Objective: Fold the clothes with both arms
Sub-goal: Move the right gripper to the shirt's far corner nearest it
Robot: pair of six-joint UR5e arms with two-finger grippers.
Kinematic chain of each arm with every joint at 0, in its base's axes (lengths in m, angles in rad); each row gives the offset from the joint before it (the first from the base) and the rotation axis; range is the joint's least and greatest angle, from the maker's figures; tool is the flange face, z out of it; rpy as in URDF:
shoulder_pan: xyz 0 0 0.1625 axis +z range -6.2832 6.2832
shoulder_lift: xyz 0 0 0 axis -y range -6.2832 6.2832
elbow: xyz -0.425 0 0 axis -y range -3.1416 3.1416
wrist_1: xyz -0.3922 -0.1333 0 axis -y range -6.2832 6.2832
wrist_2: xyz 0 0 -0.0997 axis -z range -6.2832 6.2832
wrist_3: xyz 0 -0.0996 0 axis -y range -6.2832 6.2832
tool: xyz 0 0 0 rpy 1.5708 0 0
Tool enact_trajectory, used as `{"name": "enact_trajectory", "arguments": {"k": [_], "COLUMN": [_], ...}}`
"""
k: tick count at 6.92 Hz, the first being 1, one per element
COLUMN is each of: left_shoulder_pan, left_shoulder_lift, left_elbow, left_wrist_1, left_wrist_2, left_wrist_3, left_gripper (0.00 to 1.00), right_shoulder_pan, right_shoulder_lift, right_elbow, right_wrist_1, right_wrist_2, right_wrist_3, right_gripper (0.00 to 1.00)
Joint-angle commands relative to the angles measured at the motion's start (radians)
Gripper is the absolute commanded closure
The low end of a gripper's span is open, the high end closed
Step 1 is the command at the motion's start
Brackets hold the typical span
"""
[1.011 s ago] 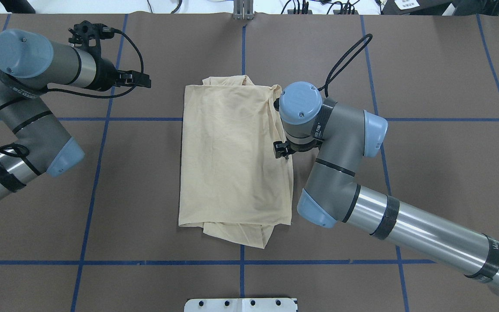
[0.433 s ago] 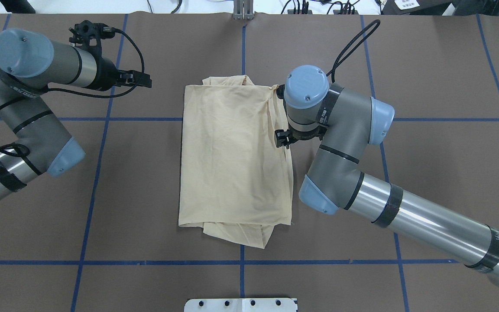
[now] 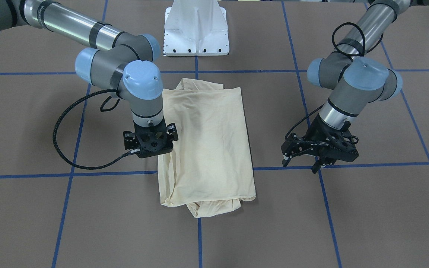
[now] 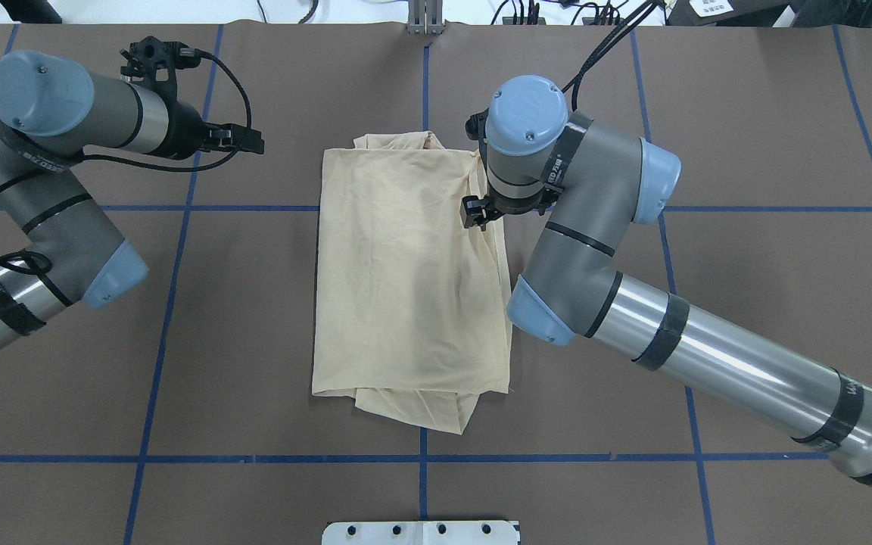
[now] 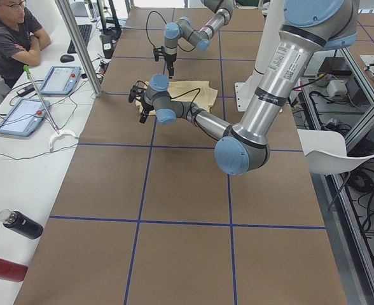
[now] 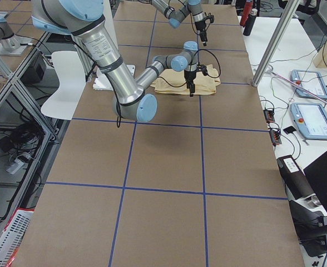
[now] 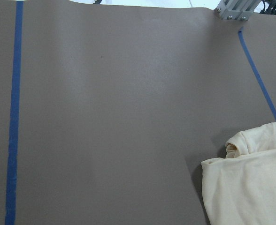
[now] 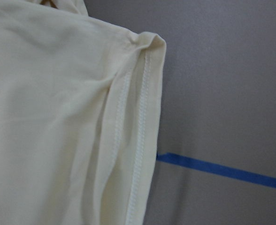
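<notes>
The clothes are one pale cream shirt (image 4: 406, 280) (image 3: 207, 137), folded into a long rectangle at the table's middle with a bunched end at the near side. No print or label shows. My right gripper (image 4: 474, 216) (image 3: 150, 149) points straight down over the shirt's right edge, close to the far corner. It looks open and holds nothing. The right wrist view shows that corner's stitched hem (image 8: 138, 140) rumpled and folded over. My left gripper (image 4: 250, 140) (image 3: 300, 163) hovers open above bare table, well left of the shirt. The left wrist view catches only the shirt's far left corner (image 7: 250, 187).
The brown table cover carries a grid of blue tape lines (image 4: 421, 458). The white pedestal base (image 3: 196, 29) stands at the robot's side. A metal post (image 4: 425, 19) rises at the far edge. A person (image 5: 12, 38) sits at a side bench with tablets and bottles.
My right arm has carried its gripper along the shirt's right edge toward the far corner. The shirt and the left arm have stayed put.
</notes>
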Motion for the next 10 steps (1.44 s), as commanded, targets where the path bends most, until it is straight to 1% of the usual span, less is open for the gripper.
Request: {"name": "enact_trajectory", "arguments": {"k": [1,2,7,8,10], "left_shoulder_pan": [0.0,0.0,0.0,0.0,0.0], "left_shoulder_lift": [0.001,0.001,0.001,0.001,0.002], "left_elbow": [-0.002,-0.002,-0.003,-0.003,-0.002], "left_wrist_1": [0.0,0.002,0.003,0.003,0.002], "left_wrist_2": [0.0,0.0,-0.002,-0.002,-0.002], "left_wrist_3": [0.0,0.0,0.0,0.002,0.002], "left_gripper": [0.0,0.0,0.0,0.0,0.0], "right_shoulder_pan": [0.001,-0.002,0.001,0.018,0.088], "right_shoulder_lift": [0.052,0.061,0.05,0.044,0.017], "right_elbow": [-0.116,-0.161,-0.206,-0.206,-0.204], "right_wrist_1": [0.091,0.092,0.098,0.096,0.096], "right_wrist_2": [-0.002,0.0,0.012,0.036,0.125], "right_wrist_3": [0.005,0.004,0.005,0.002,-0.013], "right_gripper": [0.0,0.0,0.0,0.0,0.0]}}
